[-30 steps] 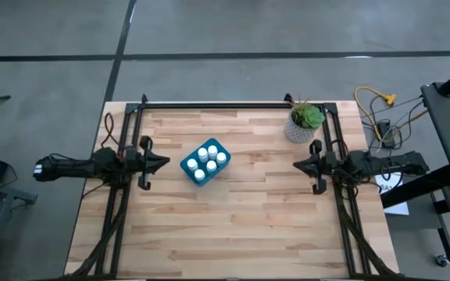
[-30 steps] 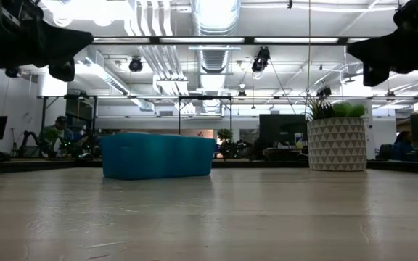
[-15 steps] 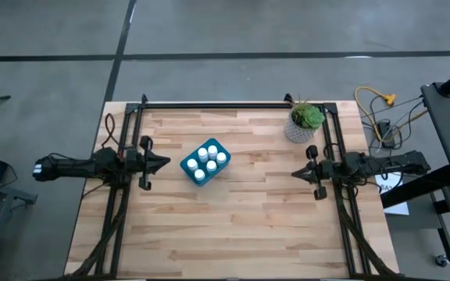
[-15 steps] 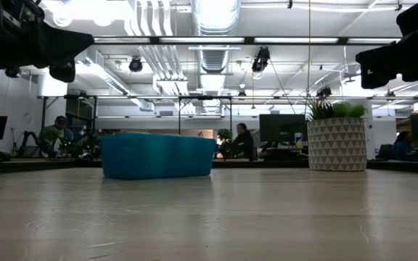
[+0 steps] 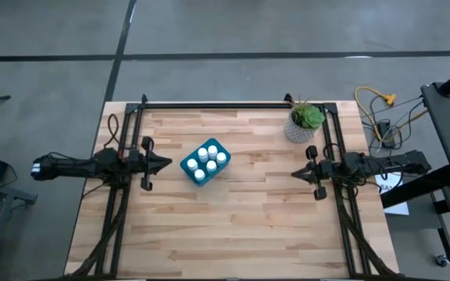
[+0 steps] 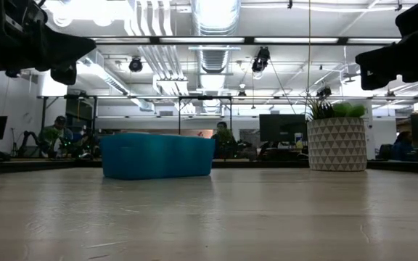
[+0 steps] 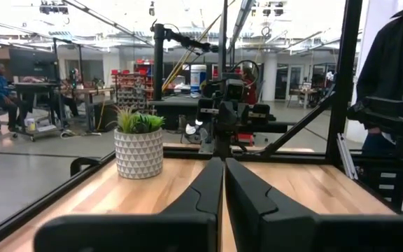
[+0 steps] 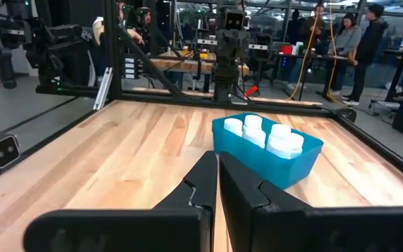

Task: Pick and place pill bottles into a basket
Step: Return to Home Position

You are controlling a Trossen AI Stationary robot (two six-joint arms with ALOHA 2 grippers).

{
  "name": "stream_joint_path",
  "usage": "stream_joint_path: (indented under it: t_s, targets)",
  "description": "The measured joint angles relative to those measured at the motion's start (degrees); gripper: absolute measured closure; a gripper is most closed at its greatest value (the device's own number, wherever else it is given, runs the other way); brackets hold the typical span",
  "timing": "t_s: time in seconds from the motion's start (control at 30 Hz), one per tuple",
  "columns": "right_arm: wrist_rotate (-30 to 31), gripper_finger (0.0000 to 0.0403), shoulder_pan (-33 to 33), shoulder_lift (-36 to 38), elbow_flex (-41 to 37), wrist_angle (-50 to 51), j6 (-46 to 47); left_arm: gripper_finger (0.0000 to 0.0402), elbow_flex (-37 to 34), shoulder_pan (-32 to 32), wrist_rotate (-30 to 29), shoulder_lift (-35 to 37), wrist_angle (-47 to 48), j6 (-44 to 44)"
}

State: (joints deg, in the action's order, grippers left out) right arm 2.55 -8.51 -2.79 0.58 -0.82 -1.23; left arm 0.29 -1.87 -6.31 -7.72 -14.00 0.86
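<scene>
The teal-blue basket [image 5: 205,161] stands on the table left of centre, with several white pill bottles [image 5: 212,154] upright inside it; it also shows in the low view [image 6: 157,155] and the right wrist view [image 8: 267,149]. My left gripper [image 5: 166,162] is shut and empty, raised above the table just left of the basket, pointing right. My right gripper [image 5: 295,172] is shut and empty, raised at the table's right side, pointing left toward the basket.
A white patterned pot with a green plant [image 5: 305,122] stands at the far right corner, near my right arm. A black frame [image 5: 217,104] runs along the far edge and both sides. People show in the room behind.
My right gripper has moved a little toward the table's near edge and lower in the first half second, then kept still. A person walks across the room behind the table.
</scene>
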Motion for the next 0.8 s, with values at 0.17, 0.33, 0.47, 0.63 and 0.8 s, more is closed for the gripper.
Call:
stream_joint_path:
  t_s: [0.17, 0.33, 0.47, 0.63, 0.8]
  targets:
    - [0.0, 0.0394, 0.0, 0.0, 0.0, 0.0, -0.3, 0.0402, 0.0, 0.0, 0.0, -0.7, 0.0, 0.0]
    - [0.0, 0.0394, 0.0, 0.0, 0.0, 0.0, 0.1, 0.0402, 0.0, 0.0, 0.0, -1.3, 0.0, 0.0]
    - [0.0, 0.0394, 0.0, 0.0, 0.0, 0.0, -0.2, 0.0402, 0.0, 0.0, 0.0, -1.7, 0.0, 0.0]
    - [0.0, 0.0394, 0.0, 0.0, 0.0, 0.0, -0.3, 0.0402, 0.0, 0.0, 0.0, -1.6, 0.0, 0.0]
    - [0.1, 0.0394, 0.0, 0.0, 0.0, 0.0, -0.3, 0.0402, 0.0, 0.0, 0.0, -1.7, 0.0, 0.0]
